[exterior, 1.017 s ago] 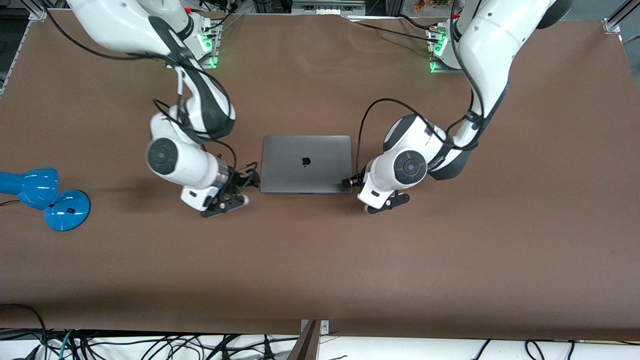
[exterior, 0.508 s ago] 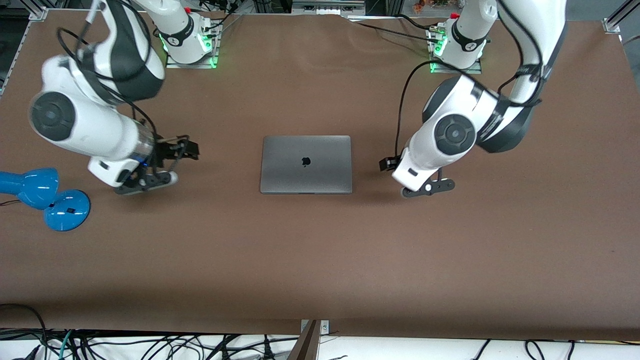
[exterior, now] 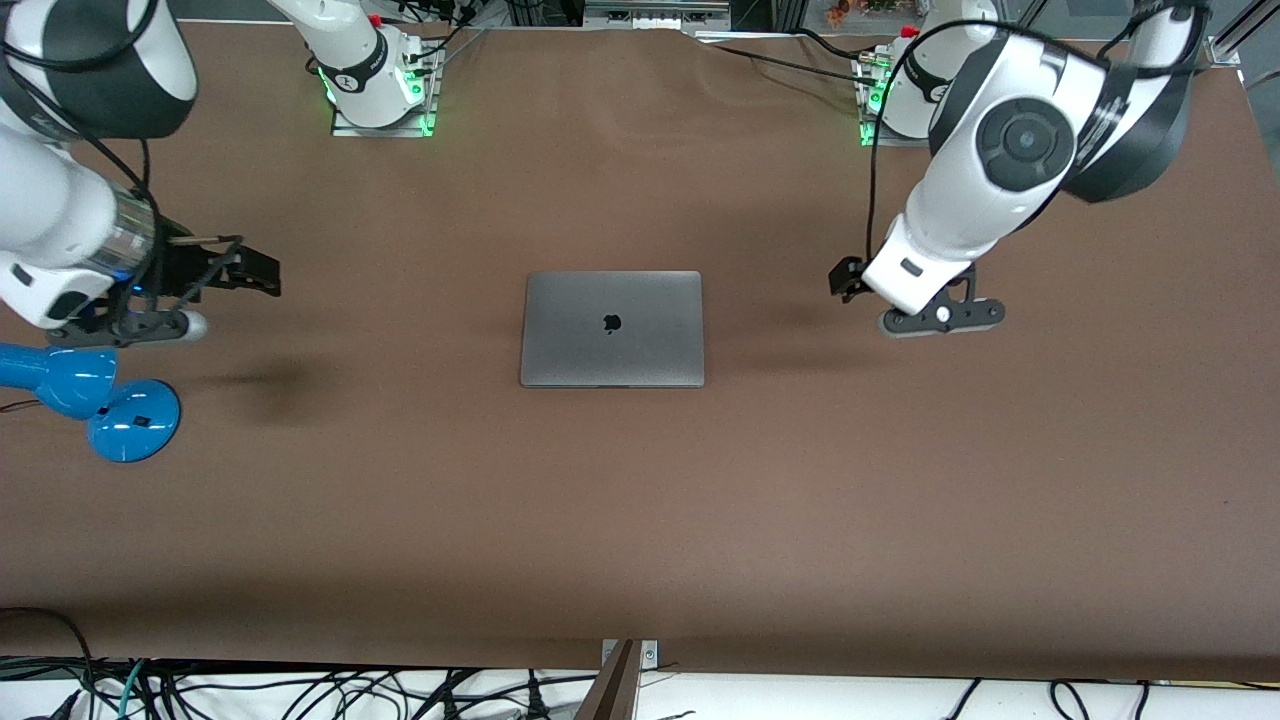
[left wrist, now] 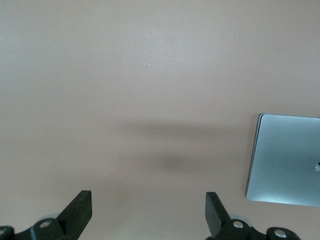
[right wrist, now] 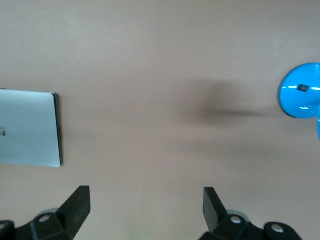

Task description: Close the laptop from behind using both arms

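The space-grey laptop lies shut and flat in the middle of the table, its dark logo facing up. It also shows in the left wrist view and in the right wrist view. My left gripper is open and empty, up over bare table between the laptop and the left arm's end; its own view shows the jaws wide apart. My right gripper is open and empty, up over bare table toward the right arm's end. Neither gripper touches the laptop.
A blue desk lamp lies on the table at the right arm's end, just under the right arm's wrist; its round base shows in the right wrist view. The arm bases stand along the table's top edge.
Both grippers have left the laptop's side edges and risen, the left arm swinging toward its end of the table and the right arm toward its end. The laptop has not moved.
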Robot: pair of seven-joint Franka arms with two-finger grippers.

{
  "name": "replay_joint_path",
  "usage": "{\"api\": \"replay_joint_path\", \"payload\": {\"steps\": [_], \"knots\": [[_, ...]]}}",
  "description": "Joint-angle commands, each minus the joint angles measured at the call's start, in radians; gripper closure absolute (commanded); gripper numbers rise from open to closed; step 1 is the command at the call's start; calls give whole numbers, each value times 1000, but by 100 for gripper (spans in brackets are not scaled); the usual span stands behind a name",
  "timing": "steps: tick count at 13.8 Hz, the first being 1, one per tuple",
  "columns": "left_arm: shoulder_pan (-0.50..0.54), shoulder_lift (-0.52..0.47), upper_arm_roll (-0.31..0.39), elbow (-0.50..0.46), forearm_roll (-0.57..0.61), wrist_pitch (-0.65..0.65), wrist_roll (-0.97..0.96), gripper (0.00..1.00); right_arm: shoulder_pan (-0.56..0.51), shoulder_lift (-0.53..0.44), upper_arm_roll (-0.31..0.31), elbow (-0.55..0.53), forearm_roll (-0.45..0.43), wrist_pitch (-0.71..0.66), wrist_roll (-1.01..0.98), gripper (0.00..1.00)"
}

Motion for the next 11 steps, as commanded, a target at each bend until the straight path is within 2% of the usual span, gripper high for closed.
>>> {"api": "replay_joint_path", "payload": {"steps": [1, 5, 10, 11], "knots": [[39, -142, -6, -97, -34, -1, 70, 0, -4, -28, -37, 2, -12, -17, 12, 0], [79, -227, 0, -81, -54, -86, 185, 0, -4, -59, -97, 3, -5, -14, 1, 0], [195, -235, 2, -37, -89, -149, 381, 0, -4, -56, -97, 2, -1, -17, -2, 0], [189, -235, 30, -20, -96, -167, 423, 0, -4, -57, -96, 2, -1, -23, -1, 0]]}}
